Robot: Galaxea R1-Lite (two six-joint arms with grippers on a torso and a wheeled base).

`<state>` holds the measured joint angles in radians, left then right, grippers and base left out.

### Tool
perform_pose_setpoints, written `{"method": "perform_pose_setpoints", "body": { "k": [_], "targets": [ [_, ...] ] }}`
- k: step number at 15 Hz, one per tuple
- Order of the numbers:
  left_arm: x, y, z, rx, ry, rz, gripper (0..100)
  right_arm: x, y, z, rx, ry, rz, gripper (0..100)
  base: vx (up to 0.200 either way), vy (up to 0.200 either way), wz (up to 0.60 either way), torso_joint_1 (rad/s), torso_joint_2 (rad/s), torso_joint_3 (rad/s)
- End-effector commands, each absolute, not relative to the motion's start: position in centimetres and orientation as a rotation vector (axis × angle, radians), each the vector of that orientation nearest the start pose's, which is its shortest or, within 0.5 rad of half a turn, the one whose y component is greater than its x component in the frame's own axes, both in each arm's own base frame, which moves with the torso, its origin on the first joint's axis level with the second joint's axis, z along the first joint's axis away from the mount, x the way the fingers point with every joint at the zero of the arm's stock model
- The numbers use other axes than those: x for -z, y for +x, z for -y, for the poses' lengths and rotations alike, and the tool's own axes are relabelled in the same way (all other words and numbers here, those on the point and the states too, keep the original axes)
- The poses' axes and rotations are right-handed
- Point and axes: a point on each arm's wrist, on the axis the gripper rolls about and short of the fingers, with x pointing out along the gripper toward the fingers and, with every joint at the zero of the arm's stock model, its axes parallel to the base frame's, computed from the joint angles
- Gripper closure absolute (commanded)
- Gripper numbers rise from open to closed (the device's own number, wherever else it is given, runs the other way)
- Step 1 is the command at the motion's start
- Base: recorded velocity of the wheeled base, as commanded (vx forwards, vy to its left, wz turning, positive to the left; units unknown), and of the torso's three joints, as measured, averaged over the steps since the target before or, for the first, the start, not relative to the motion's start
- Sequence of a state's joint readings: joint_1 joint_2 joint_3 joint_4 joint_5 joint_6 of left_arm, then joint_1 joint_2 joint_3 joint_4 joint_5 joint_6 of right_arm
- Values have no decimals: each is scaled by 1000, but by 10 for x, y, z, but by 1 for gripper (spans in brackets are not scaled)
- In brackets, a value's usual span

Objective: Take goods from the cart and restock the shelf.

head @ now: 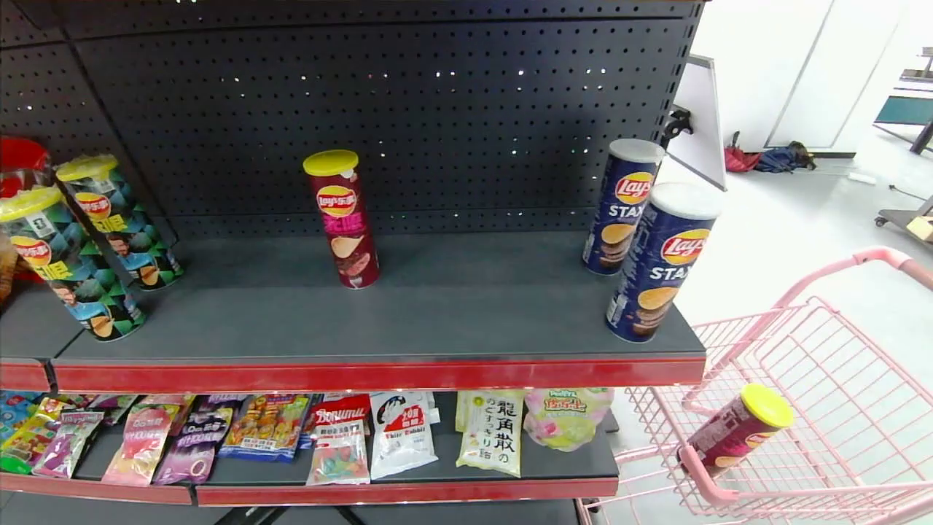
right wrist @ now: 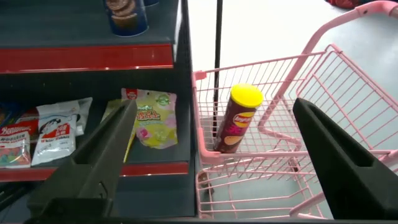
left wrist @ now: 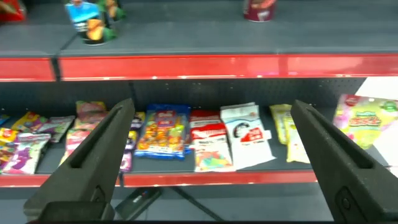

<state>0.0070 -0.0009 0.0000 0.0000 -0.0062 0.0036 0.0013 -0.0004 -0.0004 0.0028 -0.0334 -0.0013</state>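
Observation:
A maroon chip can with a yellow lid (head: 736, 430) leans in the front corner of the pink cart (head: 875, 257), right of the shelf. In the right wrist view the same can (right wrist: 238, 118) stands in the cart (right wrist: 261, 62), ahead of my open, empty right gripper (right wrist: 214, 162). My left gripper (left wrist: 211, 168) is also open and empty, facing the lower shelf of snack bags (left wrist: 205, 134). On the upper shelf (head: 474, 306) stand a matching maroon can (head: 342, 219) and two blue cans (head: 619, 208) (head: 660, 262) at the right end.
Two green-patterned cans (head: 69, 262) (head: 120, 222) stand at the upper shelf's left end. Snack bags (head: 401, 430) fill the lower shelf. A black pegboard (head: 437, 109) backs the shelf. Bare shelf lies between the maroon and blue cans.

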Motion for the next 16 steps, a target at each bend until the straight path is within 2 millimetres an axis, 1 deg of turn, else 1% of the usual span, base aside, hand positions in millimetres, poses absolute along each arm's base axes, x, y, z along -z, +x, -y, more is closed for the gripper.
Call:
{"method": "perform_pose_setpoints", "body": {
  "k": [1, 8, 11, 16],
  "targets": [
    [-75, -23, 0, 0, 5, 0, 0, -76, -23, 1, 32, -2, -2, 0, 0, -200, 0, -2, 2, 2],
    [-75, -23, 0, -2, 3, 0, 0, -75, -23, 1, 32, 0, -2, 0, 0, -200, 0, 2, 2, 1],
    [-75, -23, 0, 0, 3, 0, 0, -75, -23, 1, 34, 0, -3, 0, 0, 0, 0, 0, 0, 0],
    [-75, -23, 0, -2, 3, 0, 0, -75, -23, 1, 32, 0, -2, 0, 0, 0, -600, 2, 4, 2]
  ]
}}
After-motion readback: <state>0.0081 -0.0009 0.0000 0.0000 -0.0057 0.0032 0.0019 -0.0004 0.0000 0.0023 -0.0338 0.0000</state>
